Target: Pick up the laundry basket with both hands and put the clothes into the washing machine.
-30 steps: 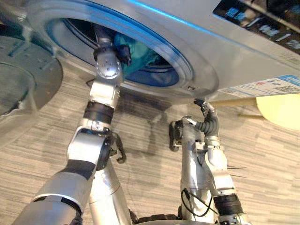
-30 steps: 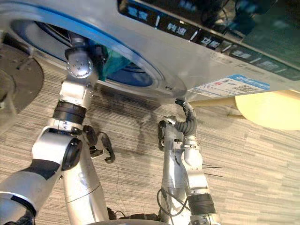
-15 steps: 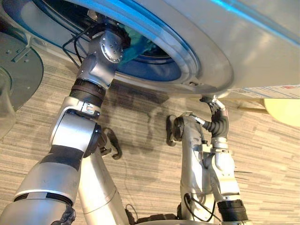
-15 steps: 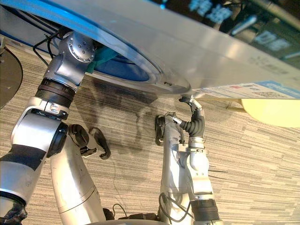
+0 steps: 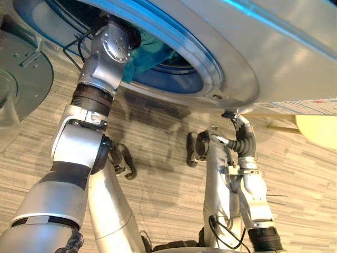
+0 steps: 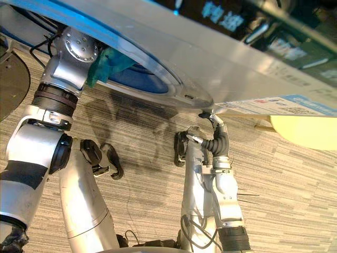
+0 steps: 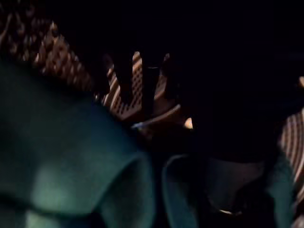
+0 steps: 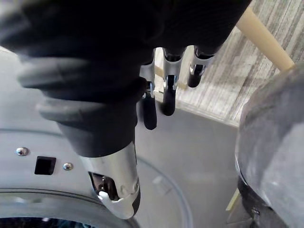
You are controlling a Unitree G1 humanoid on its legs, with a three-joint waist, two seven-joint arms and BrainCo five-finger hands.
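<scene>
Above carpet (image 5: 158, 163), more teal cloth (image 5: 150, 55) shows at the washing machine (image 5: 237, 47); left hand (image 7: 124, 78) state unclear, right hand (image 8: 167, 92) hangs slack.

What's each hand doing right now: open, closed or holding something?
Left hand: cannot tell, it is inside the washing machine beside the teal clothes.
Right hand: open, holding nothing, near the washing machine's front.
</scene>
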